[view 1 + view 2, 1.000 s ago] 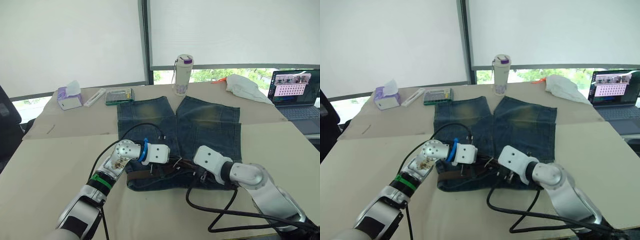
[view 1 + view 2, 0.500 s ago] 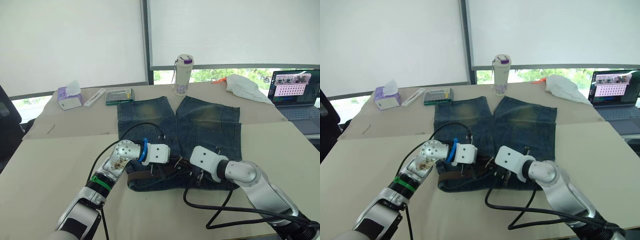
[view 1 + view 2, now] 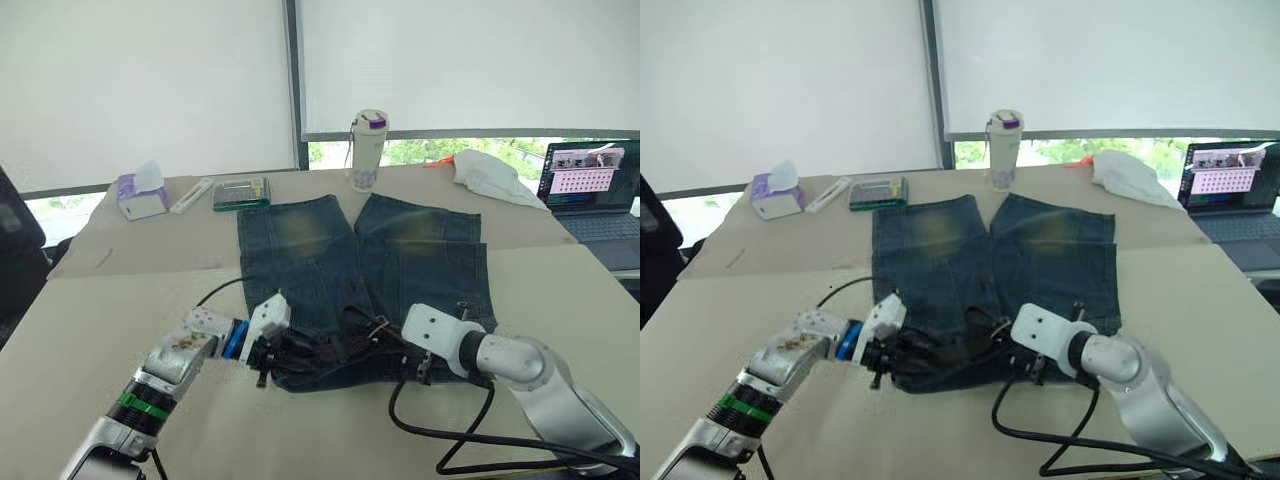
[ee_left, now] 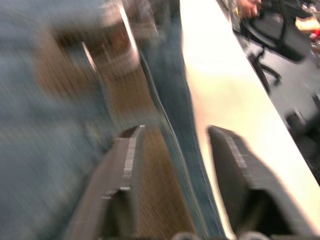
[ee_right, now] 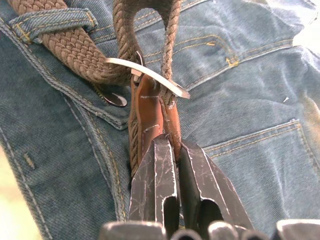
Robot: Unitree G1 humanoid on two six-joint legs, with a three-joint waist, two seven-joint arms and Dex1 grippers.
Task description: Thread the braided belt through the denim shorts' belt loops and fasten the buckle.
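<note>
The denim shorts (image 3: pixel 330 250) lie flat on the table, waistband nearest me. The braided belt (image 3: pixel 335 350) runs brown along that waistband and passes under a belt loop (image 5: pixel 50 17). My right gripper (image 5: pixel 167 145) is shut on the belt's smooth brown end piece, just behind the silver buckle (image 5: pixel 150 75); in the head view it sits at the waistband's middle (image 3: pixel 392 345). My left gripper (image 3: pixel 268 357) is at the waistband's left end. Its fingers (image 4: pixel 122 170) stand open, with the denim edge and brown strap running between them.
At the table's far side stand a tissue box (image 3: pixel 140 195), a white stick (image 3: pixel 190 195), a green case (image 3: pixel 240 192) and a bottle (image 3: pixel 367 150). A white cloth (image 3: pixel 490 175) and a laptop (image 3: pixel 590 185) are far right. Black cables (image 3: pixel 450 440) loop near me.
My left arm has drawn back and swung from above the waistband to its left end. The waistband and belt are more bunched. My right gripper has shifted slightly right.
</note>
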